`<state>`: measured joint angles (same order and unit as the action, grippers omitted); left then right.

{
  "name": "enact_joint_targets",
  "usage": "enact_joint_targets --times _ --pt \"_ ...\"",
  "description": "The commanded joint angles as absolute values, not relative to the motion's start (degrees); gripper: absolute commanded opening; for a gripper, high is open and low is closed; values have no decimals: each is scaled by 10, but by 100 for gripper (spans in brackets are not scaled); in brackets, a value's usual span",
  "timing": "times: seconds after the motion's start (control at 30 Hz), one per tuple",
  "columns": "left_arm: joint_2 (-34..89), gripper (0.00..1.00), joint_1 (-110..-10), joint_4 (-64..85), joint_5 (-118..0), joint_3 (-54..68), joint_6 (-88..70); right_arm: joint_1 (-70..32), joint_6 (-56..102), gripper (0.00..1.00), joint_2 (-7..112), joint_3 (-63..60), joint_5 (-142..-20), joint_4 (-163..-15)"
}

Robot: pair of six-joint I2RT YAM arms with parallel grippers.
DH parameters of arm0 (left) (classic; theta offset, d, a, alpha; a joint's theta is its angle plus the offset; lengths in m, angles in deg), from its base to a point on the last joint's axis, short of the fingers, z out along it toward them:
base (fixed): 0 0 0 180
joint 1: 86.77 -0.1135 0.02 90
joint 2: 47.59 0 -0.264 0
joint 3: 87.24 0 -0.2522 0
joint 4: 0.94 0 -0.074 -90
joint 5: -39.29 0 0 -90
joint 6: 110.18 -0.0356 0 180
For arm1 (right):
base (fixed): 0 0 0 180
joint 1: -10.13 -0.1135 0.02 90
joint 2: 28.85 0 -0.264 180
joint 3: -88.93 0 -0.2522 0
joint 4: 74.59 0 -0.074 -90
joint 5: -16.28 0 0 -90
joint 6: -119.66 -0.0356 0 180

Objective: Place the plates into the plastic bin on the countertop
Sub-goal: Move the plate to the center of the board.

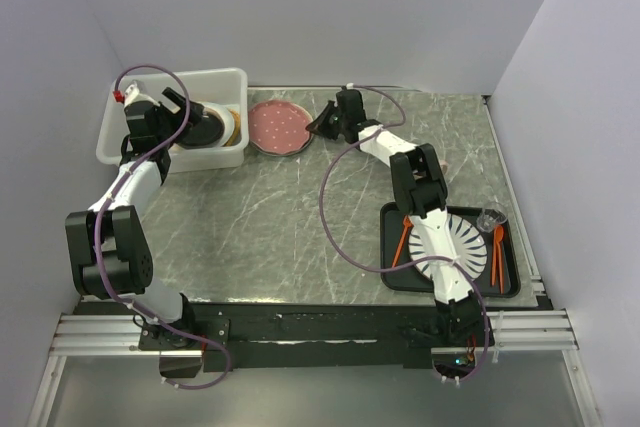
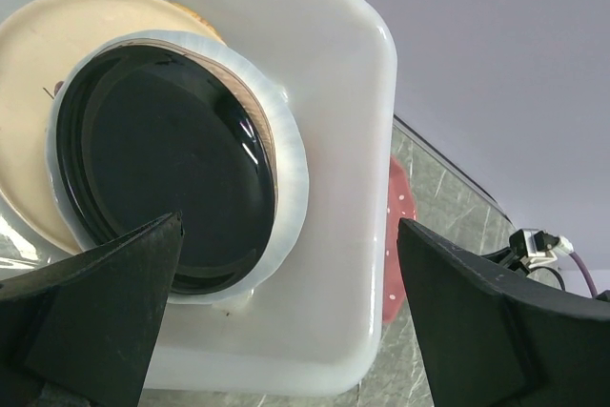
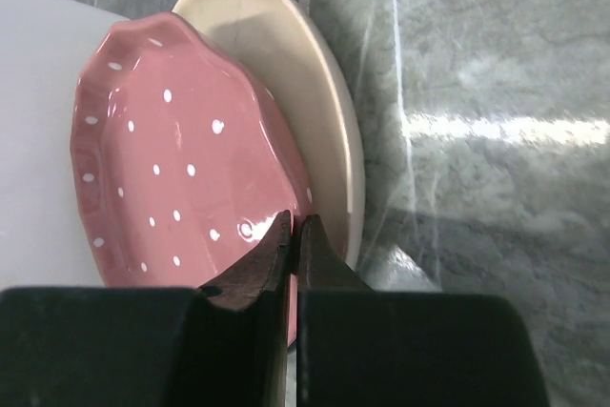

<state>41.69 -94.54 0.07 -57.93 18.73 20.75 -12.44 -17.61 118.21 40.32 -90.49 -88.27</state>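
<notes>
The plastic bin (image 1: 200,159) stands at the back left of the countertop (image 1: 270,217). It holds a dark brown pale-rimmed plate (image 1: 205,127) on a tan plate (image 1: 232,125). My left gripper (image 1: 178,107) is open and empty above the bin; in the left wrist view its jaws (image 2: 291,302) straddle the bin's corner (image 2: 343,92) beside the dark plate (image 2: 162,178). A pink white-dotted plate (image 1: 278,127) lies on a cream plate (image 3: 295,64) just right of the bin. My right gripper (image 3: 295,221) is shut on the pink plate's (image 3: 181,159) near rim, which is tilted up off the cream plate.
A black tray (image 1: 395,277) at the front right holds a white striped plate (image 1: 455,242), orange utensils (image 1: 402,237) and a clear cup (image 1: 490,219). White walls enclose the back and both sides. The bin's wall (image 3: 38,140) is just left of the pink plate.
</notes>
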Motion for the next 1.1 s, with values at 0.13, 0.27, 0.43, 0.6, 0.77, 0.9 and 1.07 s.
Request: enact_joint_targets --times 0.13,0.27,0.43,0.6,0.77,0.9,1.07 --pt "392 99 -945 -37 -605 183 195 -114 -156 0 1094 340 -907 -855" --pt "392 99 -944 -53 -630 190 198 -112 -144 0 1075 319 -912 -853" --pt "390 100 -936 -55 -642 192 198 -111 -125 0 1046 279 -917 -856" --pt "383 99 -914 -58 -658 202 200 -110 -102 0 1002 202 -916 -850" --pt "354 99 -878 -61 -673 243 199 -110 -76 0 963 133 -916 -847" --pt "316 99 -834 -61 -671 285 199 -110 -59 0 925 67 -904 -847" --pt "249 99 -788 -43 -639 346 195 -111 -48 0 889 0 -908 -839"
